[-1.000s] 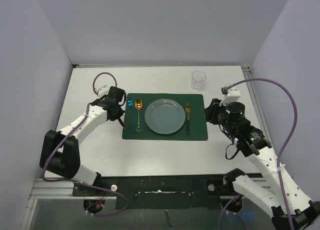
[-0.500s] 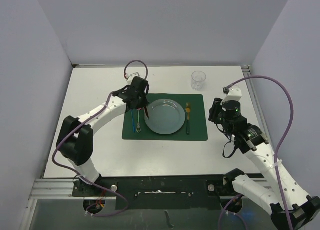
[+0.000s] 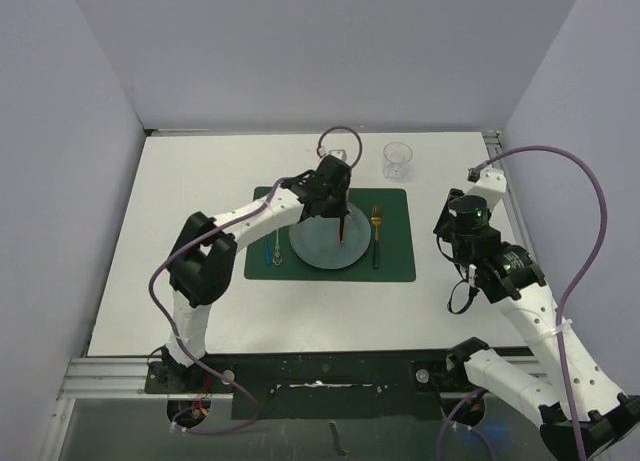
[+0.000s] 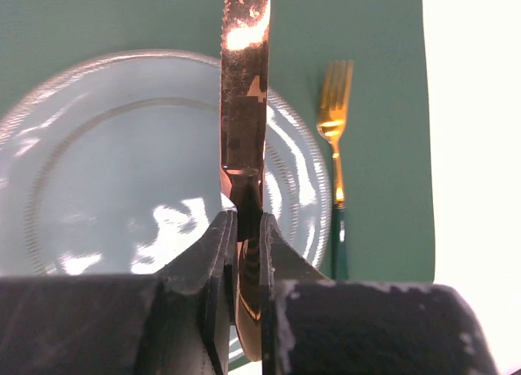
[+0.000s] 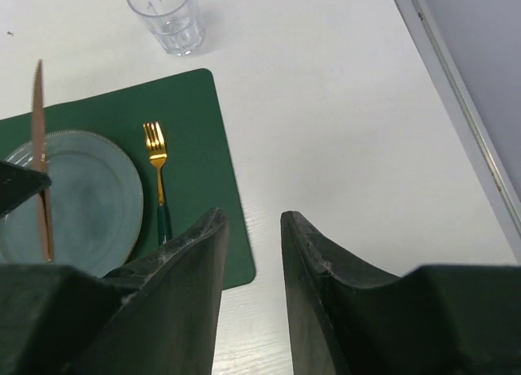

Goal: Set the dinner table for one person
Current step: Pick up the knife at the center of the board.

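- I see the whole dinner table [image 3: 200, 281] from high above its near edge, looking down;
- my left wrist camera sits close over the plate [image 4: 122, 172] and fork [image 4: 335, 131];
- my right wrist camera, farther back, shares both.

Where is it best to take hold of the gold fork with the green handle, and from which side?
Take the fork by its green handle, from straight above, jaws across its narrow width. It lies flat on the placemat, so no side gives room beneath. At the handle the plate curves away, leaving space. The open right gripper is nearer.
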`<state>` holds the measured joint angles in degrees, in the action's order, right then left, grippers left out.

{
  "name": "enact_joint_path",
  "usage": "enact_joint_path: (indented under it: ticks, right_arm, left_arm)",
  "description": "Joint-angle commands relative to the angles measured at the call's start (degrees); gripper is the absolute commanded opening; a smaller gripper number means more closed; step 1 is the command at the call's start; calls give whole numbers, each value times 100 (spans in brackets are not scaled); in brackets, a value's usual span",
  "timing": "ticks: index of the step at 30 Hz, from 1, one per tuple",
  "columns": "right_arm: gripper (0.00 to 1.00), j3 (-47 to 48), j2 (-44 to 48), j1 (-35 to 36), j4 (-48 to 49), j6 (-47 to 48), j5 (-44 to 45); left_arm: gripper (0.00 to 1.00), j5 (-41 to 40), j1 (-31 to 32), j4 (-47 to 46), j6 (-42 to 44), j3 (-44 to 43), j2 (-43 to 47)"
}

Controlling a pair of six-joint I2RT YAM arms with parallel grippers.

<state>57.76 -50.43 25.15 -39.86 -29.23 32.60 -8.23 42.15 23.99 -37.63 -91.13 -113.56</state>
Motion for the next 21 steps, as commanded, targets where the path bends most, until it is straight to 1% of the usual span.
enact_joint_path:
  ticks: [1, 8, 14, 16, 21]
  right_arm:
    - [34, 346, 255, -38, -142, -173, 512]
    - [35, 441, 465, -60, -439, -246, 638]
    - [35, 528, 584, -70, -642, -274, 751]
    - [36, 545, 629, -71, -686, -267, 795]
    - [36, 568, 693, -69, -715, -259, 847]
  left_arm:
    - [0, 336, 302, -275, 227, -859, -494]
    - [0, 674, 660, -164, 74, -2157, -1609]
    - [0, 794, 902, 230, -101, -3472, -2486]
    - [0, 807, 938, 290, -240, -3671, -2618]
    - [0, 784, 966, 245, -708, -3591, -2630]
